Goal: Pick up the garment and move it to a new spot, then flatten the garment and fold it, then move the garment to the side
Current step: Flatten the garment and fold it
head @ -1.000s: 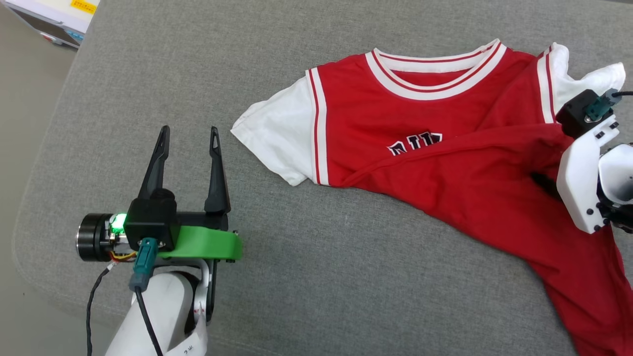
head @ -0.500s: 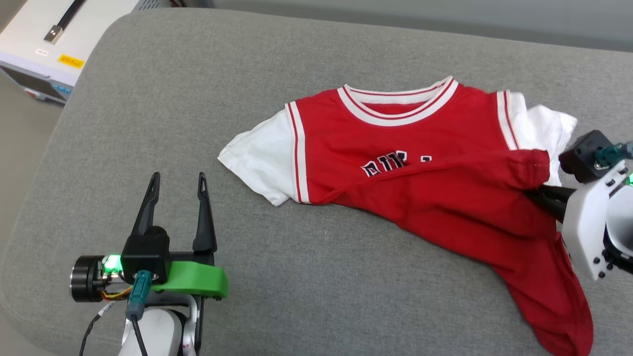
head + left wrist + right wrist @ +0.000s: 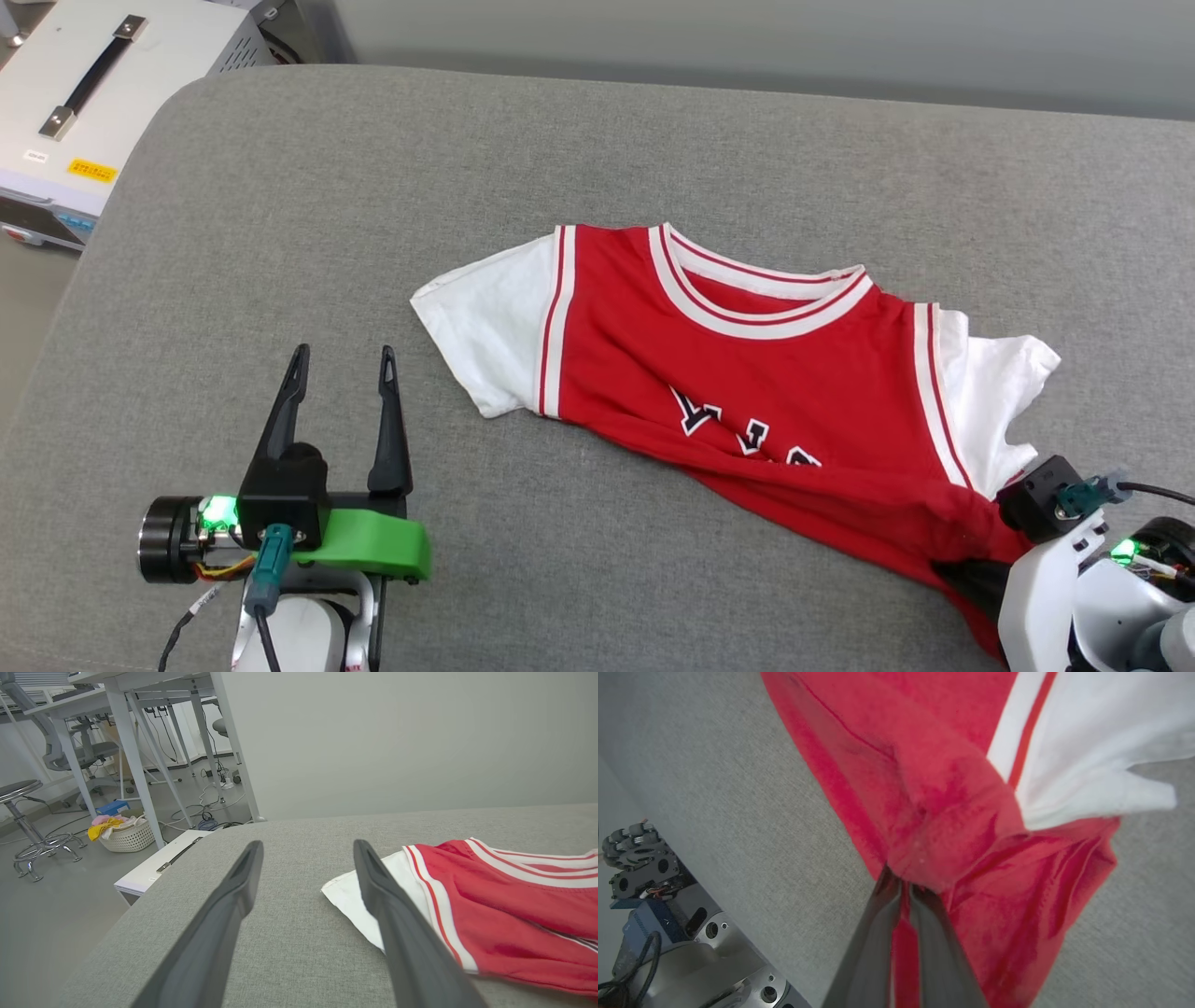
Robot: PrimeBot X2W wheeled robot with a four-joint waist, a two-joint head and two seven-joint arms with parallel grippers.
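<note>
The left gripper (image 3: 343, 355) gapes empty over the grey cushion (image 3: 560, 140), a white case (image 3: 93, 84) beyond its fingertips to the left, while the garment (image 3: 747, 373) lies just right of them, its bunched red edge pinched tight between the right gripper (image 3: 903, 889) fingers.

Grey fabric cushion (image 3: 373, 187), rounded at the far left corner. On it, toward the right: red shirt (image 3: 747, 392), white sleeves, partly bunched.
</note>
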